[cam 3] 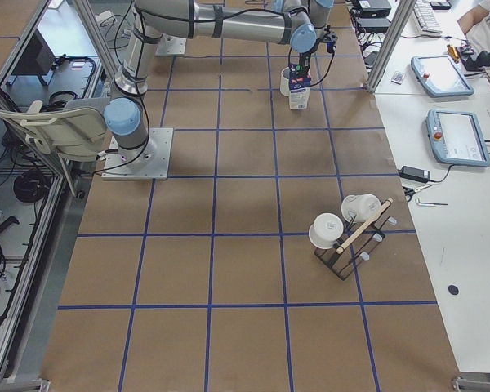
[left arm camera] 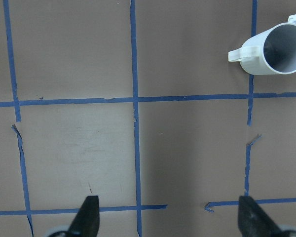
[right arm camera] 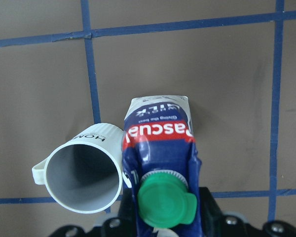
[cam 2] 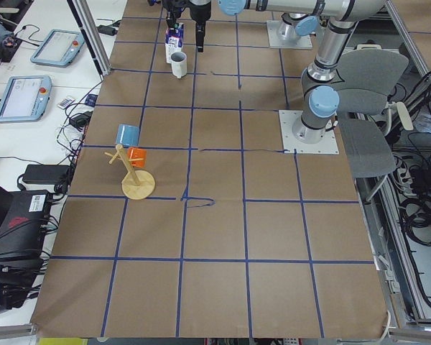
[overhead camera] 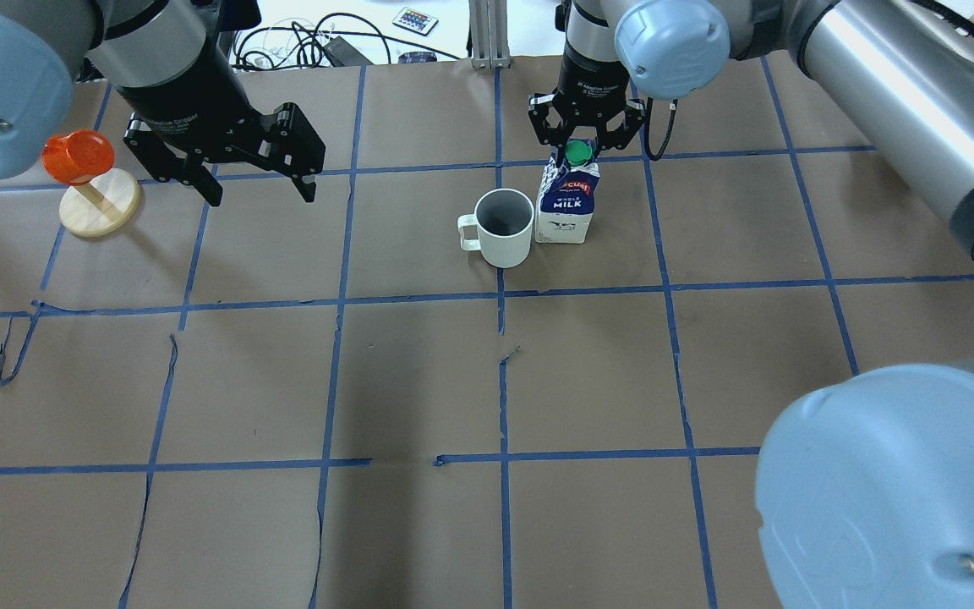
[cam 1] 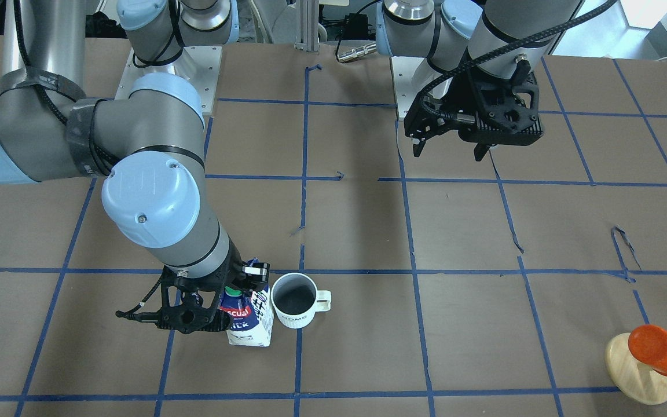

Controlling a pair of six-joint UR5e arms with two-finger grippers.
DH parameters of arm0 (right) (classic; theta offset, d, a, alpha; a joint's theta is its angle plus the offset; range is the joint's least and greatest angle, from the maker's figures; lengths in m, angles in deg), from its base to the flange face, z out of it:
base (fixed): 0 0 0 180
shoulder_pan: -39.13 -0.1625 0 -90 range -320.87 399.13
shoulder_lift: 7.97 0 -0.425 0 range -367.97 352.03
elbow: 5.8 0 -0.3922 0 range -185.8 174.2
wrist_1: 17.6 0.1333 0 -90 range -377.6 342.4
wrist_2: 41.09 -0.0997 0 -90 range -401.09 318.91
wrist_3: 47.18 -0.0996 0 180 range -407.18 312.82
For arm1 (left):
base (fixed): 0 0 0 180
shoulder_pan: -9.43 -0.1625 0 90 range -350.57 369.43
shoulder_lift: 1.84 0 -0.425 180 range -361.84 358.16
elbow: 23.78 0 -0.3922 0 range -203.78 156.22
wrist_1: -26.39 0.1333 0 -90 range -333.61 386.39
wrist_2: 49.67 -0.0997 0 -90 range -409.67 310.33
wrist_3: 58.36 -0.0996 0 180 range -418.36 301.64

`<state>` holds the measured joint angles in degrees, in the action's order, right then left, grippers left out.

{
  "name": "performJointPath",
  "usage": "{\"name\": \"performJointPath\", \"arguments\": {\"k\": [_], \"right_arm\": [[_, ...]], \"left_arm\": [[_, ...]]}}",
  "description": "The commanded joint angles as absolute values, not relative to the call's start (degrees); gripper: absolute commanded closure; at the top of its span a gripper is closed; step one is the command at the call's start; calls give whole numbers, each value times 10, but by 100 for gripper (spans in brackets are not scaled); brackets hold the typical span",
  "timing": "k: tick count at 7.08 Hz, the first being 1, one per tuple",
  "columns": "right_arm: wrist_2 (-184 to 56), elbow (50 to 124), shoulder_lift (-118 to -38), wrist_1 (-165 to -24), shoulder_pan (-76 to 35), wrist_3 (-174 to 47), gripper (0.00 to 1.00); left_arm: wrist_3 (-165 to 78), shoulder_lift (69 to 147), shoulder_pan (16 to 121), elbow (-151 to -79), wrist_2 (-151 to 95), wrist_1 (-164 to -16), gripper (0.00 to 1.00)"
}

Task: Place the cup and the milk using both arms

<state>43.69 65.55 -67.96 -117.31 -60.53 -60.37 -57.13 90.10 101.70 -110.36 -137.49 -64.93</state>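
Note:
The milk stands on the brown table, green cap up, and touches the cup beside it. Both show in the overhead view, the milk to the right of the cup. My right gripper reaches down from above, with its fingers against both sides of the carton's top, opening to let go of it. In the right wrist view the carton fills the centre with the cup beside it. My left gripper is open and empty, raised well to the left of the cup. The left wrist view shows the cup far off.
A wooden stand with an orange cup is at the far left of the table. A black rack with white cups stands near the table's right end. Blue tape lines grid the table.

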Motion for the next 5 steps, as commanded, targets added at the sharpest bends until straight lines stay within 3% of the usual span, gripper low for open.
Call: {"name": "performJointPath", "arguments": {"k": [1, 3, 5], "right_arm": [[443, 658, -679, -1174, -606, -604, 19], [453, 664, -701, -1164, -602, -594, 0], [460, 685, -762, -1105, -577, -592, 0]], "left_arm": [[-571, 900, 1017, -1103, -1376, -649, 0], [-571, 899, 1017, -1103, -1377, -649, 0], [-571, 897, 1017, -1104, -1378, -650, 0]]}}
